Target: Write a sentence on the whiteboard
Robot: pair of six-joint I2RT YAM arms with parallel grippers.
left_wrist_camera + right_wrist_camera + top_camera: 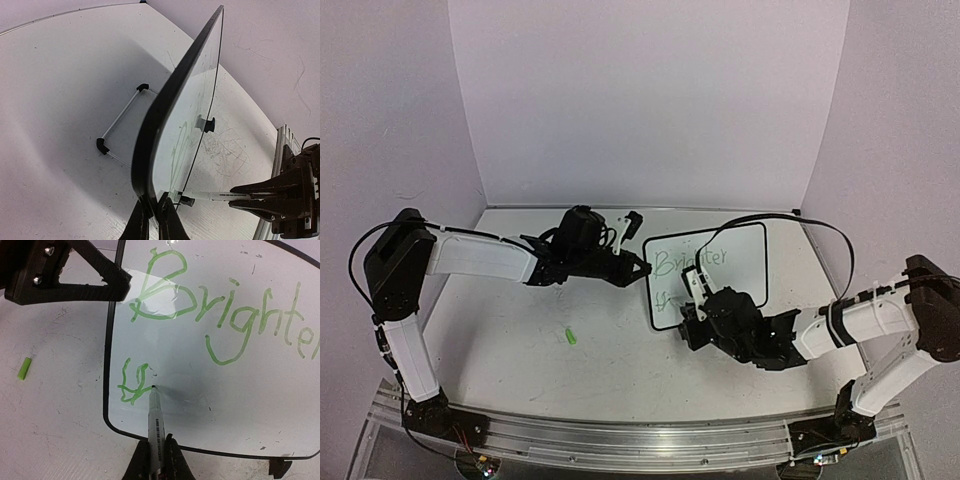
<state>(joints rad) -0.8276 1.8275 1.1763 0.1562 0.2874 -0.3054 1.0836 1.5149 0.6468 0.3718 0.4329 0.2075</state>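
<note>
Whiteboard [740,262] stands propped on the table [520,360], mid-right. Your left gripper [152,210] pinches its left edge; your right gripper [157,444] pinches a marker [155,415], tip touching its surface under the sentence [235,330], green "Brighter".

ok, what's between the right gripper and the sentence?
Only the marker, clamped in the right gripper, with its tip on the whiteboard at the second line of the sentence. The right wrist view shows it.
</note>
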